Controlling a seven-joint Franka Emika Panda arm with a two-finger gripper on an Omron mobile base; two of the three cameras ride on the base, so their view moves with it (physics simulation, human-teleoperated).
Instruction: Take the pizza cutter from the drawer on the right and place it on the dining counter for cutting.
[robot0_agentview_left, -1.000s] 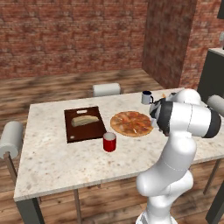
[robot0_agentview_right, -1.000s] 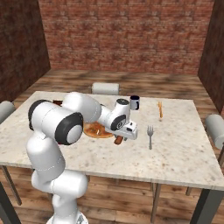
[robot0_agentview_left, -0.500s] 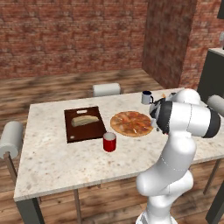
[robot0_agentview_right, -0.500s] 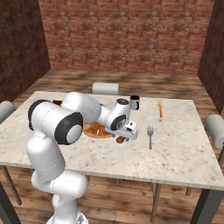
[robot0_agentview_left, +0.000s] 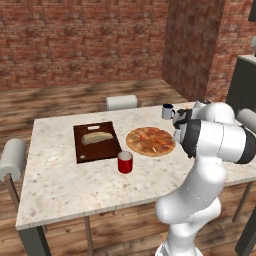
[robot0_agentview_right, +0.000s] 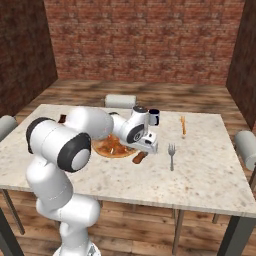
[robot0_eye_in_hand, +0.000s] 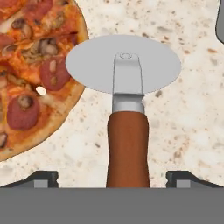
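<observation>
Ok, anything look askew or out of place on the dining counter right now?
Nothing stands out. The pizza cutter lies flat on the dining counter beside the pizza, its wheel overlapping the crust's edge, and the fingers stand wide to either side of its handle.

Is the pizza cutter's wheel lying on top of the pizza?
Partly: in the hand view the pizza cutter lies on the dining counter, its wheel overlapping the pizza's edge.

Soft, even light is falling across the dining counter (robot0_agentview_left: 60, 185), leaving only faint shadows beneath the red cup (robot0_agentview_left: 125, 162) and the pizza cutter (robot0_eye_in_hand: 126, 109). No glare is showing on the cutter's metal wheel. The brick walls (robot0_agentview_right: 145, 40) are sitting dimmer behind. Edges are looking slightly coarse in both base views; the hand view is staying crisp.
</observation>
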